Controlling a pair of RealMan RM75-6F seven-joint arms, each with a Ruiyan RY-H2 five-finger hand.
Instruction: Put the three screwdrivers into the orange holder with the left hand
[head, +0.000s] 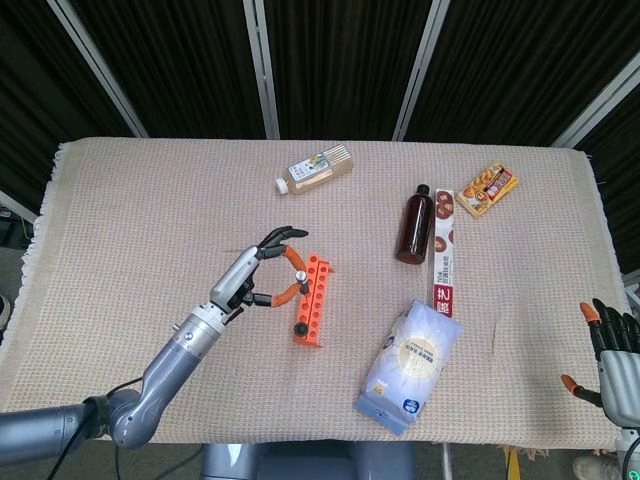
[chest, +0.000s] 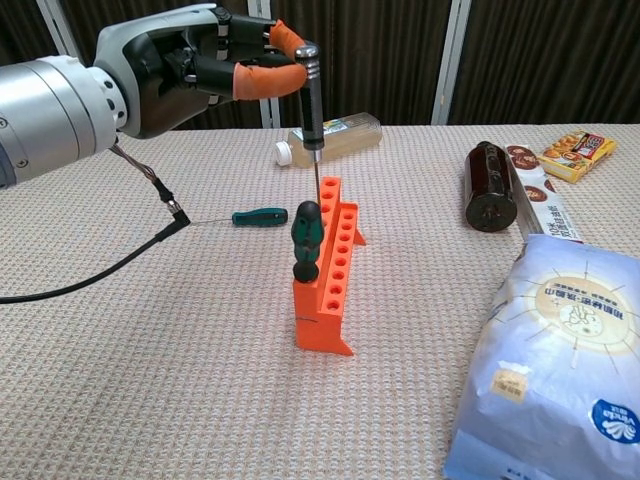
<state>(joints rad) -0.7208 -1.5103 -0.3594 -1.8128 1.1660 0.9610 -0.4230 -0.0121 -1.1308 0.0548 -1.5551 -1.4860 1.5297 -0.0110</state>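
My left hand (chest: 215, 60) (head: 258, 272) pinches a black-handled screwdriver (chest: 313, 105) upright, its tip at the far end of the orange holder (chest: 327, 275) (head: 311, 300). A green-handled screwdriver (chest: 304, 240) stands in a near hole of the holder, leaning slightly. Another green-handled screwdriver (chest: 255, 216) lies flat on the cloth left of the holder, behind it in the chest view. My right hand (head: 612, 360) hangs at the table's right front corner, its fingers apart and holding nothing.
A juice bottle (head: 315, 168) lies at the back. A brown bottle (head: 414, 224), a long flat box (head: 444, 250) and a snack pack (head: 486, 189) lie to the right. A white-blue bag (head: 411, 364) sits right of the holder. A black cable (chest: 120, 270) trails from my left wrist.
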